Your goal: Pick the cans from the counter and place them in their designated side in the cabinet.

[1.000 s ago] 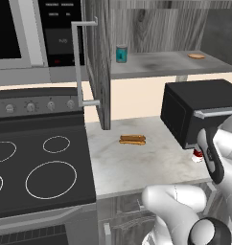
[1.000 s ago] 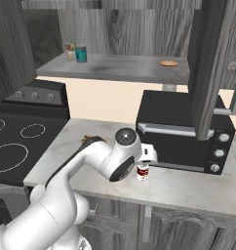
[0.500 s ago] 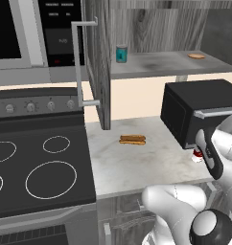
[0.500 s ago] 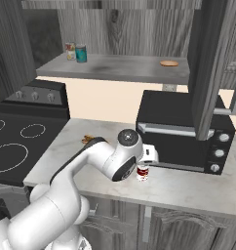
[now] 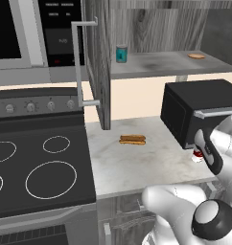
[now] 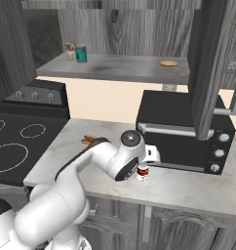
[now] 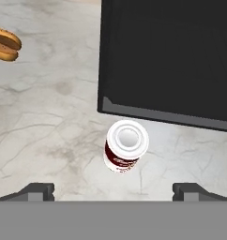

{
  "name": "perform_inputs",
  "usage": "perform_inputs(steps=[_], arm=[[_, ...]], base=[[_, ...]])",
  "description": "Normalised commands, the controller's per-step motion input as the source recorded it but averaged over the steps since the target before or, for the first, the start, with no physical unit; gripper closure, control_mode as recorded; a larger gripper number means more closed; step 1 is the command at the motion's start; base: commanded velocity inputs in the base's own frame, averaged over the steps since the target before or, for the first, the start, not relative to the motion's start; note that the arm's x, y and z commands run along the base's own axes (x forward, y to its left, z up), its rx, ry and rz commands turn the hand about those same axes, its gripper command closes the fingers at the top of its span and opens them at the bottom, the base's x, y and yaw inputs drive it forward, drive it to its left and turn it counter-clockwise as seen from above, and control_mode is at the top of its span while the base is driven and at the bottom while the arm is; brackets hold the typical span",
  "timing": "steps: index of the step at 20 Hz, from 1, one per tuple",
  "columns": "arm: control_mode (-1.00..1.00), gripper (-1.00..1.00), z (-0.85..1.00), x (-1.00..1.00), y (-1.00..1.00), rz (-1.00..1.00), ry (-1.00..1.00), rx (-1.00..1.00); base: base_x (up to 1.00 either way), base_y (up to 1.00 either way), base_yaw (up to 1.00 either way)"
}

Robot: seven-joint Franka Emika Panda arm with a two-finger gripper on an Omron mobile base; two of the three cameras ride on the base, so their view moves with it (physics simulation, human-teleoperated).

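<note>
The red can with a white band stands upright on the marbled counter, close to the front of the black oven. My gripper hangs over it, open, with its fingertips wide apart and the can just ahead of the gap, untouched. From the right base the red can shows under my wrist; from the left base the red can peeks out behind my forearm. The teal can stands at the left end of the cabinet shelf; the teal can also shows from the right.
A hot dog lies mid-counter, left of the oven. The open cabinet door with its bar handle hangs over the counter's left end. The stovetop lies to the left. A flat round item rests on the shelf's right.
My wrist has edged slightly over the red can. The cans have not moved.
</note>
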Motion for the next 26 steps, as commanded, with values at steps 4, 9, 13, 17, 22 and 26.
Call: perform_inputs(steps=[4,9,13,17,22,26], arm=[[-1.0,-1.0,-0.12,0.1,-0.04,0.0,0.0,0.0],[-1.0,-1.0,-0.12,0.1,-0.03,0.0,0.0,0.0],[-1.0,-1.0,-0.11,0.09,-0.04,0.0,0.0,0.0],[-1.0,-1.0,-0.1,0.09,-0.03,0.0,0.0,0.0],[-1.0,-1.0,-0.09,0.09,-0.03,0.0,0.0,0.0],[-1.0,-1.0,-0.08,0.11,-0.03,0.0,0.0,0.0]], base=[[0.0,0.0,0.0],[0.0,0.0,0.0],[0.0,0.0,0.0],[0.0,0.0,0.0],[0.0,0.0,0.0],[0.0,0.0,0.0]])
